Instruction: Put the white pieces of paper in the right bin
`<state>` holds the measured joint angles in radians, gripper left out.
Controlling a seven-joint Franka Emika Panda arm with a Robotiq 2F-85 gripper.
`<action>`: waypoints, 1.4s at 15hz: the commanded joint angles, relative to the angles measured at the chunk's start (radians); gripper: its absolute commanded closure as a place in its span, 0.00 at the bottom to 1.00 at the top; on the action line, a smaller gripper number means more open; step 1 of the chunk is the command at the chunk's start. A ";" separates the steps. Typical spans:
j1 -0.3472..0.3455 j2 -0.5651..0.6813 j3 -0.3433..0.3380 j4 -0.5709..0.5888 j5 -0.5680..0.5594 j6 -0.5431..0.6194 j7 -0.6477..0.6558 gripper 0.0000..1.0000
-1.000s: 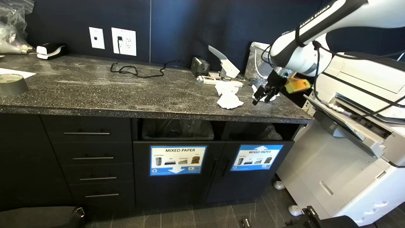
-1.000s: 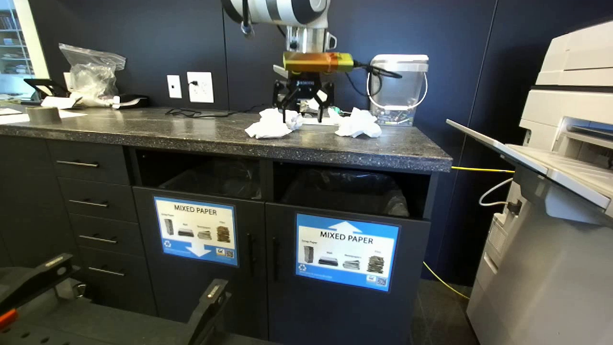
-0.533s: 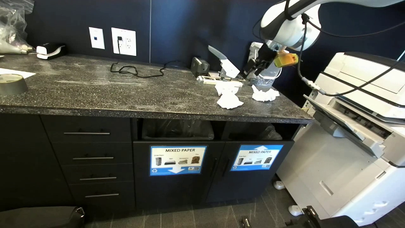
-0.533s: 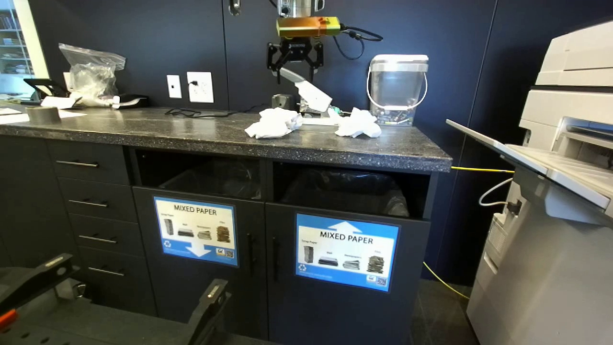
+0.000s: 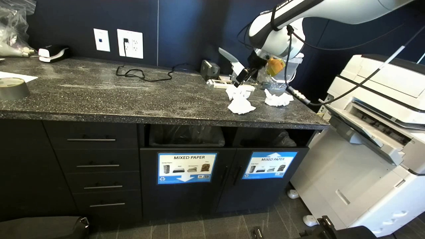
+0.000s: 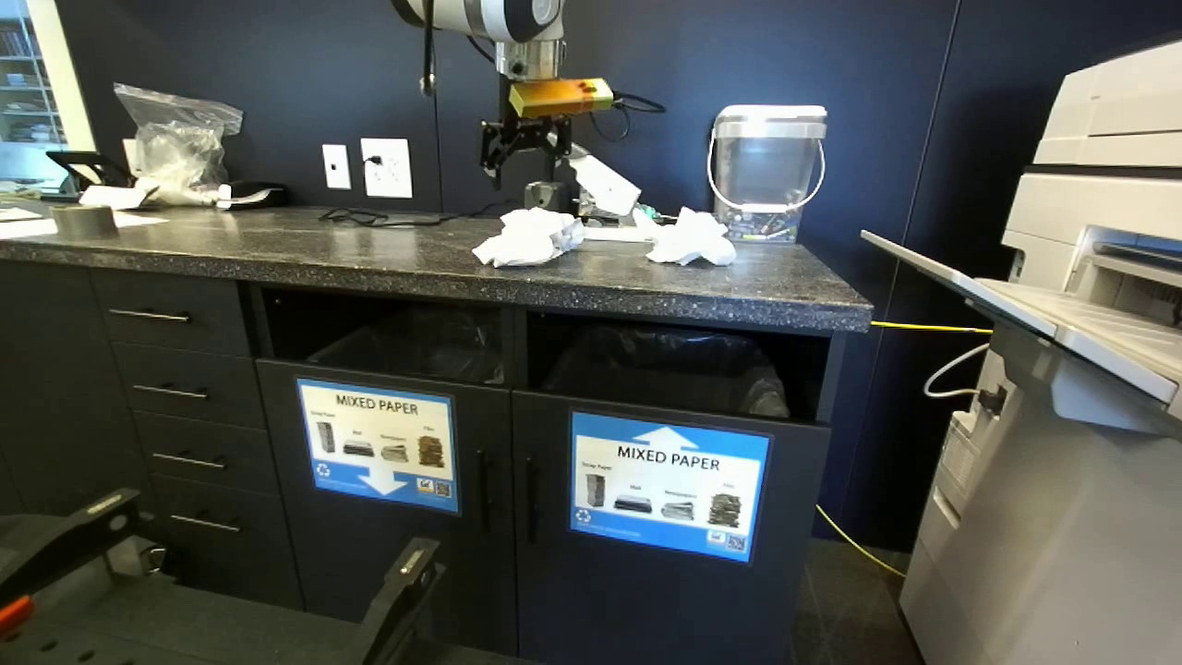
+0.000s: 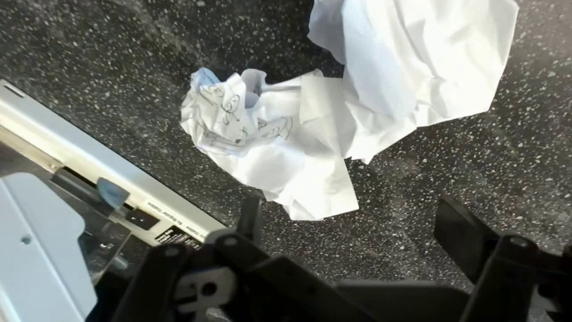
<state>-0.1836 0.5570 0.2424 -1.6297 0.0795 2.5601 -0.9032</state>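
Paper wads (image 7: 272, 143) lie on counter (image 5: 116, 96); fingers (image 7: 464, 239) (parted) hang above.

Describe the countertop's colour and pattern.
Near-black with fine, scattered pale speckles; the countertop shows best in the wrist view.

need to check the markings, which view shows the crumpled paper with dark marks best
The wrist view: it shows the marked paper large, its dark lines plain. Both exterior views show it smaller, partly behind the neighbouring wad, marks indistinguishable.
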 commanded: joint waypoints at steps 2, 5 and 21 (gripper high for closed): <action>0.030 0.046 -0.027 0.120 -0.030 -0.153 -0.095 0.00; 0.056 0.047 -0.053 0.155 -0.053 -0.248 -0.104 0.00; 0.112 0.130 -0.113 0.150 -0.114 -0.279 -0.090 0.00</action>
<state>-0.0870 0.6594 0.1417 -1.5061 -0.0246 2.2832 -1.0033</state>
